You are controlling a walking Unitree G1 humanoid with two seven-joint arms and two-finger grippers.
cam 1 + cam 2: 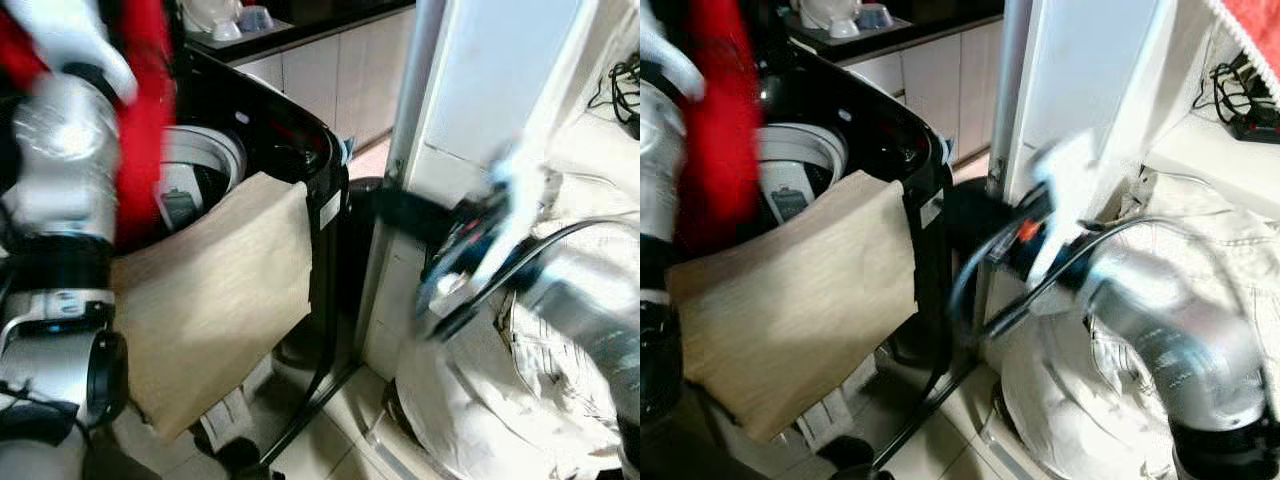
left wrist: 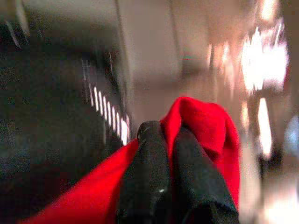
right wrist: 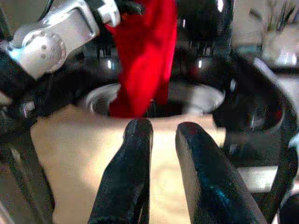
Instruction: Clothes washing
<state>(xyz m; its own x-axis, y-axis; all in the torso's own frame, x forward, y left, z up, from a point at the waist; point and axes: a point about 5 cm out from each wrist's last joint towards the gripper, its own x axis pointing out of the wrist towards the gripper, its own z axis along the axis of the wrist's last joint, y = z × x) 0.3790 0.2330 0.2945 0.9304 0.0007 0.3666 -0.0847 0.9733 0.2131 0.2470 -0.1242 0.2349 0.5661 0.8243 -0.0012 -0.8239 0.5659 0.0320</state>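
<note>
Your left gripper [image 2: 163, 133] hangs clenched on the red cloth garment [image 3: 142, 56] above the black top-loading washing machine [image 1: 290, 135]; your right gripper [image 3: 163, 130] stands released to the right of the tan fabric sheet [image 1: 215, 300].

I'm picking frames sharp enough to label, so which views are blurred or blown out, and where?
Left eye view: the left arm and the hanging red cloth are smeared; the right arm too. Right eye view: same smear; the beige cloth draped over the black washing machine rim stays fairly crisp. Left wrist view: heavy streaking, glare at one side, left gripper soft. Right wrist view: sharpest, with small highlights; right gripper clear.
</note>
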